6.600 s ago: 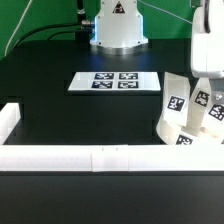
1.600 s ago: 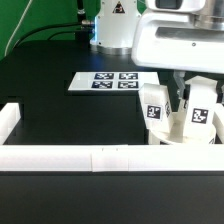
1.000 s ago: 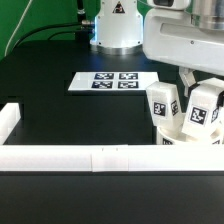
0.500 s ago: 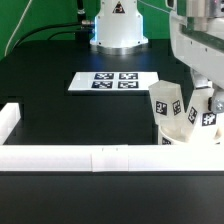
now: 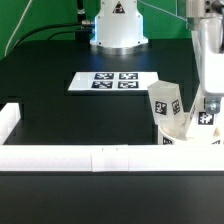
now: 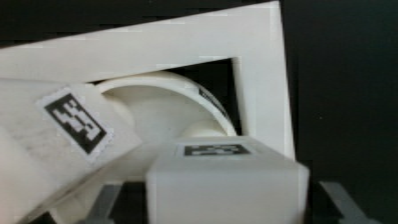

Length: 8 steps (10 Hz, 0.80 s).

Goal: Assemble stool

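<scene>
The gripper [image 6: 217, 190] is closed tight on a leg block [image 6: 217, 168]; in the wrist view its two dark fingers flank the block's lower sides, and the block's tagged end face looks back at the camera. In the exterior view the arm descends at about 3 o'clock of the picture, with the held block partly hidden behind it.

Judging from how the parts stand, the stool is well under way but not finished. The seat [image 5: 188, 128] sits at roughly 4 o'clock of the exterior view, pushed into the corner made by the border rails [image 5: 95, 157]. One leg block [image 5: 166, 104] already stands up from it, leaning a little, and the held one is at the seat just beside it (whether it is fully seated in its hole I cannot tell). The third leg is not clearly in view, so at least that one seems left to do.

All the parts are white plastic with black-and-white square tags; the seat is a thick rounded disc. Further out, the marker board [image 5: 115, 82] lies flat at about 12 o'clock of the table's dark surface [image 5: 50, 70], well apart from the stool.
</scene>
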Motion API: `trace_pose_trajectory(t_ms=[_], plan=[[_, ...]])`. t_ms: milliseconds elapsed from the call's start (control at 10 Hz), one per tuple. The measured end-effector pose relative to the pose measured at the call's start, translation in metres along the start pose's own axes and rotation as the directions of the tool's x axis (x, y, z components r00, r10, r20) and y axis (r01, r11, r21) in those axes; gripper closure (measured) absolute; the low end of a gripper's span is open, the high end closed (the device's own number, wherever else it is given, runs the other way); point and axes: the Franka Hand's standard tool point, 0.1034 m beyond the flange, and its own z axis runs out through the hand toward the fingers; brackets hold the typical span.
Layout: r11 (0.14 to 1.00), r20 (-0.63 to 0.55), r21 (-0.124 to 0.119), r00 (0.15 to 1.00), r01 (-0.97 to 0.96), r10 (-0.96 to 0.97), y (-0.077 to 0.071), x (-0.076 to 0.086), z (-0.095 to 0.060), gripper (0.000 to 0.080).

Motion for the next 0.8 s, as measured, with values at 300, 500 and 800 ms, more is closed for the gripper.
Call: trace_pose_trajectory(t_ms=[300,500,800], plan=[[0.955,0.043,0.012,0.954,-0.297,0.296,-0.004,-0.007,0.001,0.0462],[0.913,0.123,0.082,0.913,-0.401,0.39,-0.001,-0.017,0.005,0.0462],[0.897,0.156,0.117,0.9,-0.427,0.408,0.001,-0.019,0.005,0.0454]])
